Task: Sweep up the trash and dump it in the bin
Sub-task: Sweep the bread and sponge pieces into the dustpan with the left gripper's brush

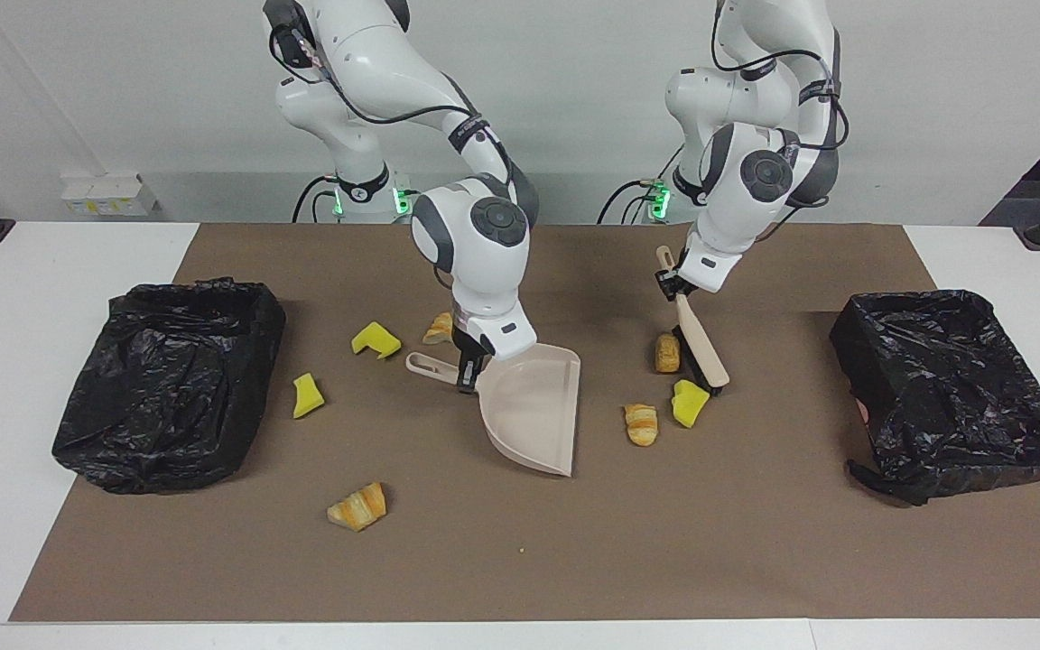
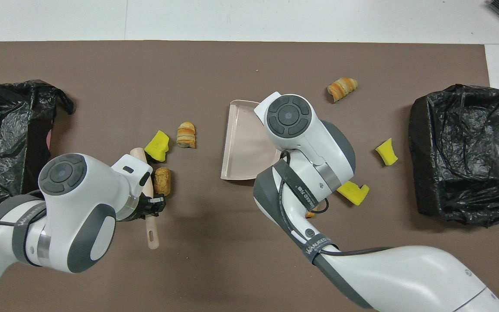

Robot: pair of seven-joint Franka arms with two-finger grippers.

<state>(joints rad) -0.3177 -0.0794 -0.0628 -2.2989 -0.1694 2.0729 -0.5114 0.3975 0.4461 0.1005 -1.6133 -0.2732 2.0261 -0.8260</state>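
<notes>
Right claw (image 1: 473,368) pinching dustpan (image 1: 533,411) at frame centre, left claw (image 1: 678,287) pinching brush (image 1: 701,348); all seven scraps on worktop (image 1: 755,542) (bins look unfed), sweeping barely begun.

Both arms bent low, left tool (image 1: 675,289) and right tool (image 1: 468,368) clamped, pointing down.
</notes>
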